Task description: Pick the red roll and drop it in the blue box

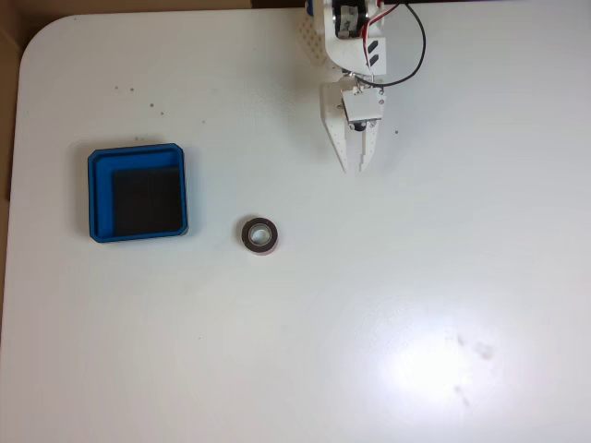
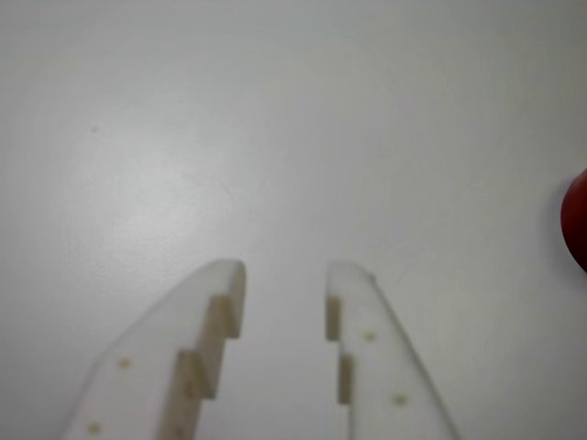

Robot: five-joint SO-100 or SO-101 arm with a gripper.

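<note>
**Open gripper near the table's far edge, ring and tray apart on the white surface**

In the overhead view, the leftmost thing is the square, shallow, bright-blue plastic box (image 1: pixel 138 193) with clipped corners, a raised rim and a black inner floor. It sits flat on the white table (image 1: pixel 388 314), and nothing lies inside it.

To the right of the blue box, near it but not touching, lies the small round red roll (image 1: pixel 259 235), a tape-like ring with a dark brownish top face, a pale grey hollow centre and a thin red edge showing at its lower side. It rests flat on the table, a little lower in the picture than the box's centre.

Further right and well above the red roll in this view, the white plastic arm (image 1: pixel 355 37), with black and red cables looping beside it, reaches in from the top edge. Its two-finger gripper (image 1: pixel 353 162) points down the picture, well apart from both the roll and the box.

In the gripper-mounted view, the two pale, stepped fingers (image 2: pixel 197 353) stand apart with bare table showing between them, gripping nothing. At the right edge of that view a blurred red curve, the red roll (image 2: pixel 576 220), is cut off by the frame.
</note>
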